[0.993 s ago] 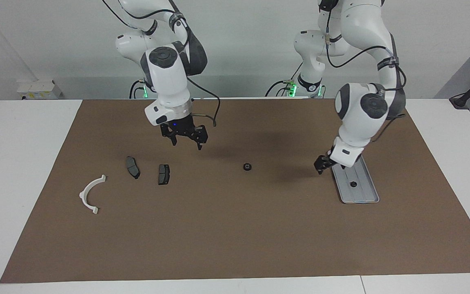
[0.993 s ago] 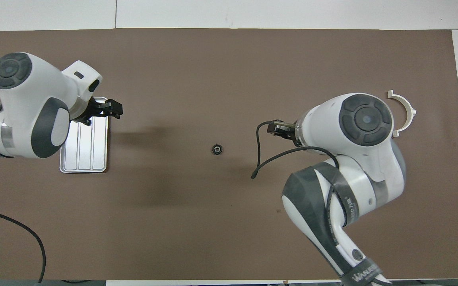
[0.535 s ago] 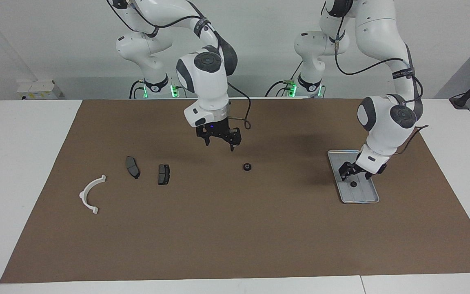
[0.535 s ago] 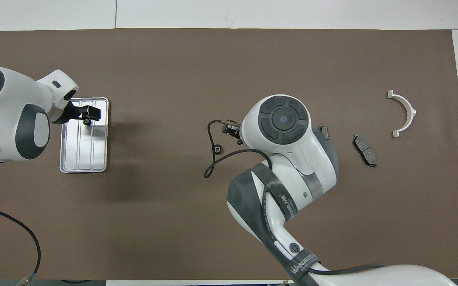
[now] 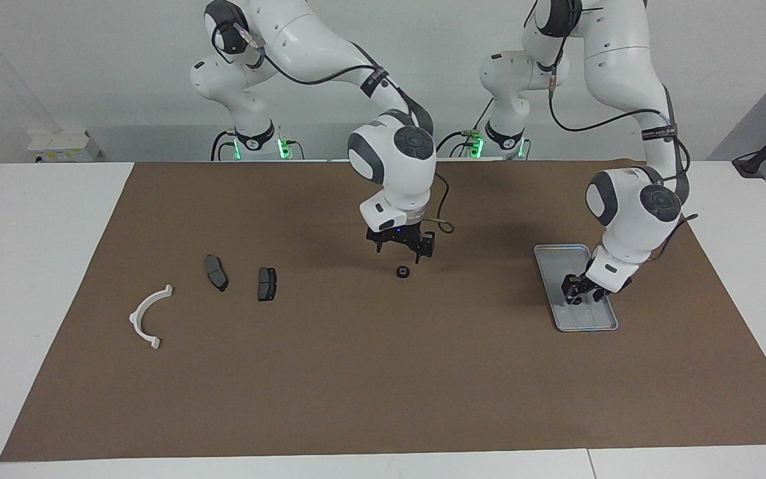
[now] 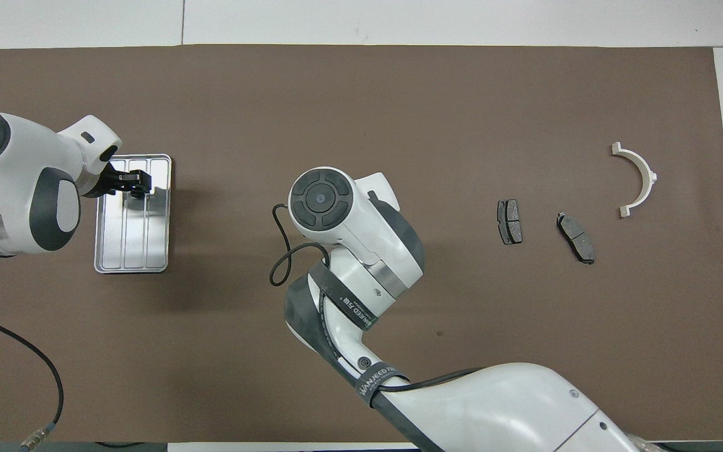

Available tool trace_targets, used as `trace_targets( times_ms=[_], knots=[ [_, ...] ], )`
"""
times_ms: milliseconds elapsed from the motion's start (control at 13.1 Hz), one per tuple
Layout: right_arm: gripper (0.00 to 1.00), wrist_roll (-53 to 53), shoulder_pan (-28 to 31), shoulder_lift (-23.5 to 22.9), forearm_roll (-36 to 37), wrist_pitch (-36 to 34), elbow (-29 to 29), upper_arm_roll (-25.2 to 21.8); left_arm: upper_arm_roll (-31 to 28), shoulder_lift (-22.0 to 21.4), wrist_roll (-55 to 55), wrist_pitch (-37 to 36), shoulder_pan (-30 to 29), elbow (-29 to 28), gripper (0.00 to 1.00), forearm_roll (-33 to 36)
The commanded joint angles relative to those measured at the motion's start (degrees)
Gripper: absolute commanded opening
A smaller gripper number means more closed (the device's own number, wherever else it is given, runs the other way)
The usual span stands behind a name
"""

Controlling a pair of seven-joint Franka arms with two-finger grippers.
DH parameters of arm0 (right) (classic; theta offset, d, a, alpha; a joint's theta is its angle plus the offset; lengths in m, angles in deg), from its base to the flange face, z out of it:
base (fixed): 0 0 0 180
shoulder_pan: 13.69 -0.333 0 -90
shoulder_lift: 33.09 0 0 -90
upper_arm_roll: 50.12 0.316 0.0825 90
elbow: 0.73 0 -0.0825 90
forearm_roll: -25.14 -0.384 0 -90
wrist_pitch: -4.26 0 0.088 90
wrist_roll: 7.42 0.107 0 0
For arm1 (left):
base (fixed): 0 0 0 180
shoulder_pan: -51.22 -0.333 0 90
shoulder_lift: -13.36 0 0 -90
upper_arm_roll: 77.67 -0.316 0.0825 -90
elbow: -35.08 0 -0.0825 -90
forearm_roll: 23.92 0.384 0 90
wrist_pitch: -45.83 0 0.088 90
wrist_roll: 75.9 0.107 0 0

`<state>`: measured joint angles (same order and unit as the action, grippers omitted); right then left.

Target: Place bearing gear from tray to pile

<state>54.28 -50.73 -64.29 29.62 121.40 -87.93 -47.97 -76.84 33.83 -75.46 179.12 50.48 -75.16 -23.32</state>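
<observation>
The silver tray [image 5: 551, 259] lies at the left arm's end of the mat and also shows in the overhead view [image 6: 142, 245]. My left gripper [image 5: 579, 293] is down in the tray [image 6: 130, 184], and any gear under it is hidden. A small black bearing gear [image 5: 403, 271] lies on the mat's middle. My right gripper [image 5: 401, 250] hangs open just above it, and in the overhead view the right arm hides this gear. The pile is a white half-ring bracket [image 5: 150, 316] and two dark plates [image 5: 216, 273] [image 5: 266, 284] at the right arm's end.
A brown mat [image 5: 383, 372] covers the white table. In the overhead view the bracket [image 6: 636, 179] and the two plates [image 6: 509, 221] [image 6: 575, 229] lie apart from each other. A black cable [image 6: 283, 251] loops off the right arm's wrist.
My right gripper moved from over the pile to over the gear in the mat's middle and came lower. My left gripper moved over the tray and dropped into it, covering the gear there.
</observation>
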Motion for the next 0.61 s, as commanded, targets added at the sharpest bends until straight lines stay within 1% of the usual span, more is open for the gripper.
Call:
trace_targets(
  times_ms=[0, 153, 306, 535],
  knots=[
    [1.0, 0.79, 0.03, -4.56, 1.06, 0.97, 3.44, -0.13, 0.66, 0.01, -2.36, 1.71, -0.58, -1.38, 0.57, 0.46],
    [1.0, 0.7, 0.21, -5.01, 0.89, 2.21, 3.35, -0.13, 0.66, -0.08, -3.06, 1.88, -0.49, -1.9, 0.52, 0.46],
    [1.0, 0.35, 0.29, -5.01, 0.62, 3.17, 3.26, -0.13, 0.66, -0.17, -3.51, 3.63, -0.32, -3.13, 0.51, 0.46],
    [1.0, -0.52, 0.29, -5.1, 0.09, 5.63, 2.03, 0.05, 0.66, -0.17, -3.68, 3.99, -0.23, -3.4, 0.51, 0.46]
  ],
)
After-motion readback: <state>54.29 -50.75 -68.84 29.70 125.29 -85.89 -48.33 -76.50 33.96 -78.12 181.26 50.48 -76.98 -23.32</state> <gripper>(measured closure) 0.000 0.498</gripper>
